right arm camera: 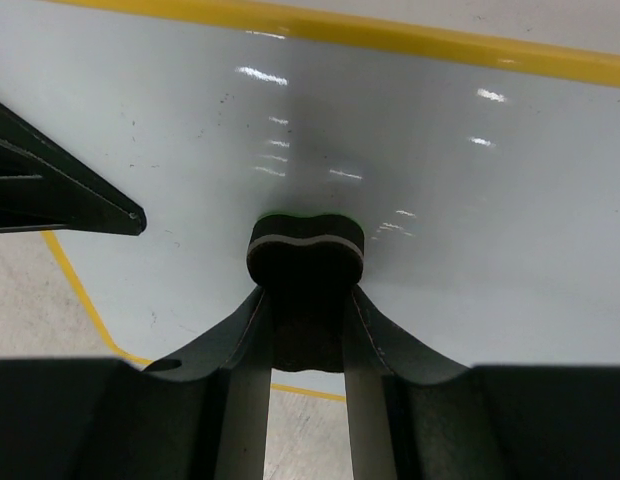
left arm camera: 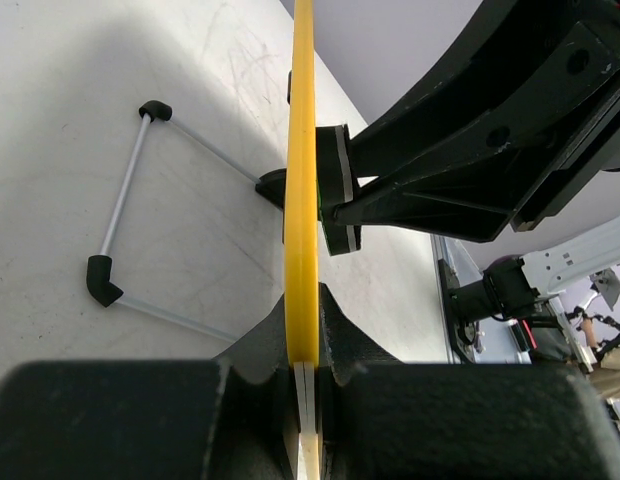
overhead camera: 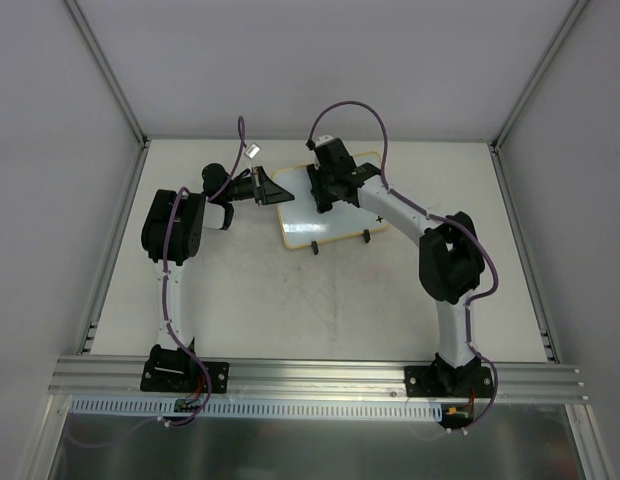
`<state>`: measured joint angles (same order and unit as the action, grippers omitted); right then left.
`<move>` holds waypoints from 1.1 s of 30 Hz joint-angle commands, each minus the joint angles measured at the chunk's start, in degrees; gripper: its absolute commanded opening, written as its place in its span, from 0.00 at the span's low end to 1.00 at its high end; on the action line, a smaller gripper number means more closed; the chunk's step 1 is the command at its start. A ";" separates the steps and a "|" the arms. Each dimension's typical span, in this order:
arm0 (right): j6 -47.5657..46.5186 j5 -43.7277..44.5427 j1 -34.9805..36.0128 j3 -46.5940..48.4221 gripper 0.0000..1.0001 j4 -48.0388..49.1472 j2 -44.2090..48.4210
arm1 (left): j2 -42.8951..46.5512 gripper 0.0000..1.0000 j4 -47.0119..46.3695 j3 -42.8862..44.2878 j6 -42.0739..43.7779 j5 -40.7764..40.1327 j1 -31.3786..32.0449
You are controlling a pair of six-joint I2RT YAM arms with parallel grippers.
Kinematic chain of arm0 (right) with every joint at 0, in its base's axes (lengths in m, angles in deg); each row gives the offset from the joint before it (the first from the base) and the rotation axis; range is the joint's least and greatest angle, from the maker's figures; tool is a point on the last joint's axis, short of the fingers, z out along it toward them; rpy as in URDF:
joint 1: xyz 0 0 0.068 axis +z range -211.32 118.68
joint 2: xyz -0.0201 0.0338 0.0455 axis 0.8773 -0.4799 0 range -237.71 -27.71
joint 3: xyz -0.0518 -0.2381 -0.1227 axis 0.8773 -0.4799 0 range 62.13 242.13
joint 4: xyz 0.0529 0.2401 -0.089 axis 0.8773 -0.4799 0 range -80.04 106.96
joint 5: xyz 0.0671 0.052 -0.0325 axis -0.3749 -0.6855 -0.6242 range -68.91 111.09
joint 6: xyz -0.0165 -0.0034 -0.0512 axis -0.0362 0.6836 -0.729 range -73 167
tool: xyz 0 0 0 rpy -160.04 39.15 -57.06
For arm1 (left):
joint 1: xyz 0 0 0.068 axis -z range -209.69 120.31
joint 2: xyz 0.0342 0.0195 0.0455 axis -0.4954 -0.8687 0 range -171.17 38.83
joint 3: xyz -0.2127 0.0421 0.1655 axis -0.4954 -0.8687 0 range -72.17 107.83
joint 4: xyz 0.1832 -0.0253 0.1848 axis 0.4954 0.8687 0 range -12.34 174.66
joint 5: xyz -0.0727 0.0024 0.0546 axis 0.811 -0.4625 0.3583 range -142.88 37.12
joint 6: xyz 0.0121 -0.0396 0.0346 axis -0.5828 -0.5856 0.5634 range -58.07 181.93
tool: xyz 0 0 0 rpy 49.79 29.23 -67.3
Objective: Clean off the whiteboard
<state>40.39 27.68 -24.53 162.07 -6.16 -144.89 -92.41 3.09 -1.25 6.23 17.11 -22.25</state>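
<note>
1. The small rounded-corner white whiteboard with the cream-yellow rim (overhead camera: 330,225) is sitting at the far middle of the pale worktop (overhead camera: 240,290). My left tool (left arm camera: 308,345) is clenching its left rim. My right tool (right arm camera: 305,330) is grasping the small black bone-shaped eraser with a green layer (right arm camera: 306,248) and pressing it against the white face.
2. I am judging that pressing too hard could be levering the thin rim out of my left tool, or skidding the board on its black clip feet (overhead camera: 315,247).
3. Sweeping leftward, my two tools could be colliding, since they are working near each other. A dragging eraser could also be twisting between my fingers.
4. I am counting one whiteboard, one eraser, two clip feet and two tools.
</note>
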 commanded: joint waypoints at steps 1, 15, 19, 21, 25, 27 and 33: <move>0.55 -1.31 0.47 -1.23 0.00 1.23 1.95 | -0.86 0.00 -20.36 0.45 2.53 3.04 -0.15; 4.23 -0.53 1.61 -22.58 0.00 2.37 22.34 | -0.86 0.00 -20.27 0.72 2.35 3.04 -0.24; 6.43 -2.28 1.79 -34.25 0.00 2.11 28.84 | -0.86 0.00 -20.36 0.72 2.35 3.04 -0.24; 8.44 -2.02 1.88 -37.79 0.00 1.24 32.26 | -0.86 0.00 -20.36 0.72 2.35 2.95 -0.24; 11.08 1.40 2.23 -44.03 0.00 -3.42 35.00 | -0.95 0.00 -20.36 0.80 2.35 3.04 -0.24; 12.06 2.46 2.05 -47.10 0.00 -4.57 35.71 | -0.86 0.00 -20.36 0.72 2.35 3.04 -0.24; 13.56 2.90 2.23 -49.14 0.12 -6.77 36.41 | -0.86 0.00 -20.36 0.63 2.26 2.95 -0.32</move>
<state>51.84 28.51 -22.76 112.67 -11.05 -110.88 -92.41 2.92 -1.25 6.25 17.18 -22.25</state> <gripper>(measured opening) 0.320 0.033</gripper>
